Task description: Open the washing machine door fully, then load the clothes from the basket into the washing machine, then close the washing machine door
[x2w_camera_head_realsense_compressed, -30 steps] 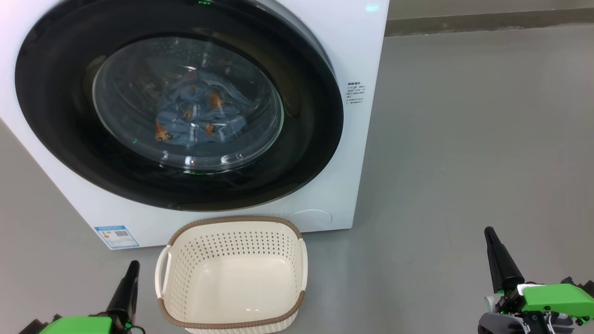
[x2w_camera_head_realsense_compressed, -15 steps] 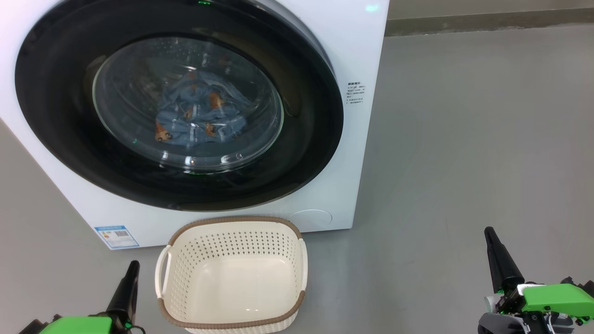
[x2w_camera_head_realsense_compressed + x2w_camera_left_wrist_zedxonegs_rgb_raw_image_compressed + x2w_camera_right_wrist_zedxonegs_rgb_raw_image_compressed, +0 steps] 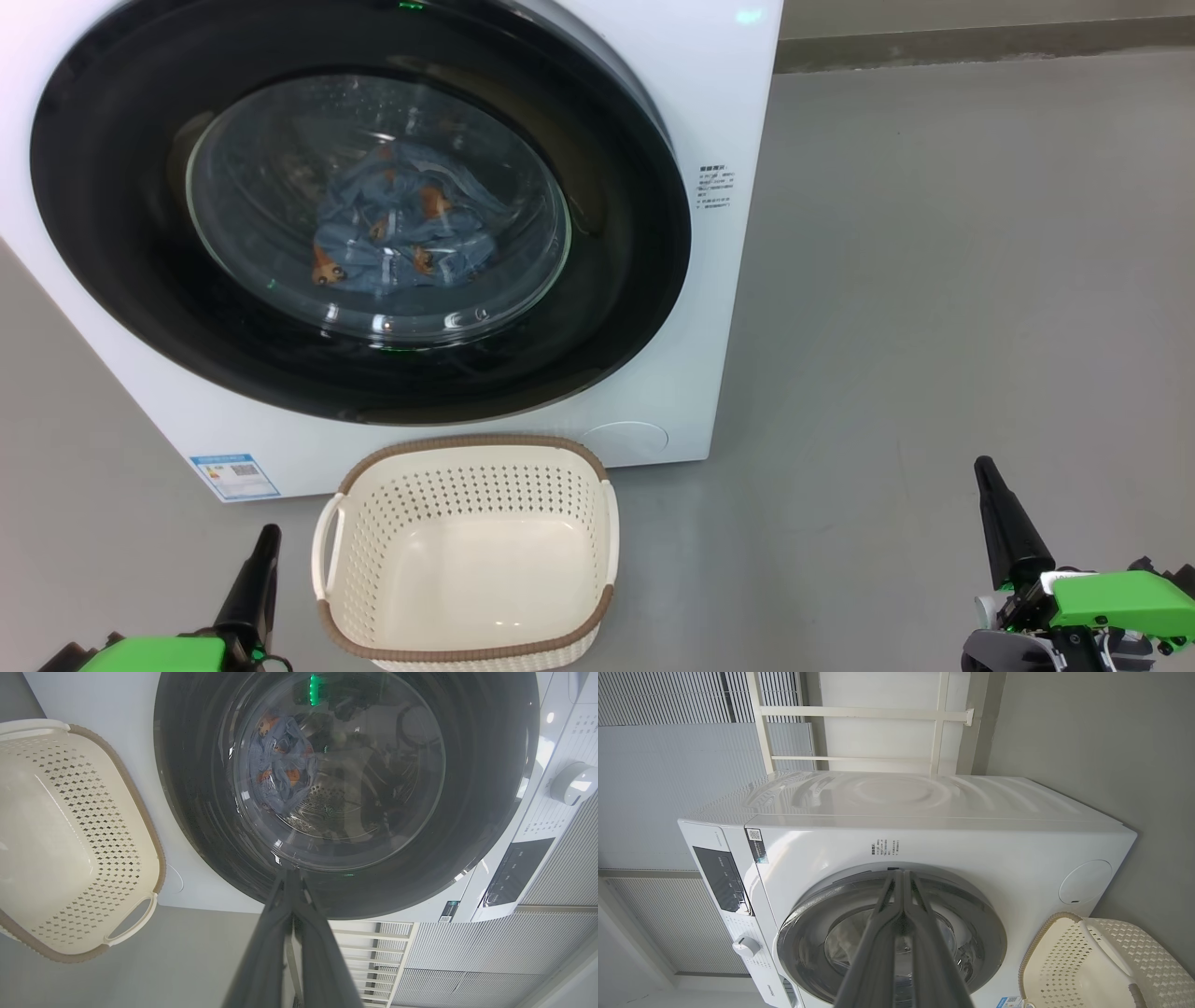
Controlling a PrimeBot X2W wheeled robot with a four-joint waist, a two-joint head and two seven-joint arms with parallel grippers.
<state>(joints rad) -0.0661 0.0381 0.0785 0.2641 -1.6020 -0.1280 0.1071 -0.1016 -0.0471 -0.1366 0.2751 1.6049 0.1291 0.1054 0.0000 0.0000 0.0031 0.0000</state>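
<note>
The white washing machine (image 3: 719, 112) (image 3: 952, 844) fills the upper left of the head view. Its round black-rimmed door (image 3: 121, 168) (image 3: 196, 793) (image 3: 985, 933) lies closed against the front. Through the glass I see the light-blue clothes (image 3: 397, 238) (image 3: 280, 772) with orange figures inside the drum. The cream basket (image 3: 597, 579) (image 3: 140, 821) (image 3: 1069, 970) stands on the floor before the machine, with nothing in it. My left gripper (image 3: 269, 534) (image 3: 290, 873) is shut at the lower left, beside the basket. My right gripper (image 3: 982, 465) (image 3: 901, 873) is shut at the lower right, far from the machine.
Grey floor (image 3: 934, 280) stretches to the right of the machine. A blue label (image 3: 233, 476) sits low on its front. The control panel and white knob (image 3: 572, 783) (image 3: 745, 946) show in the wrist views, with a slatted wall (image 3: 658, 765) behind.
</note>
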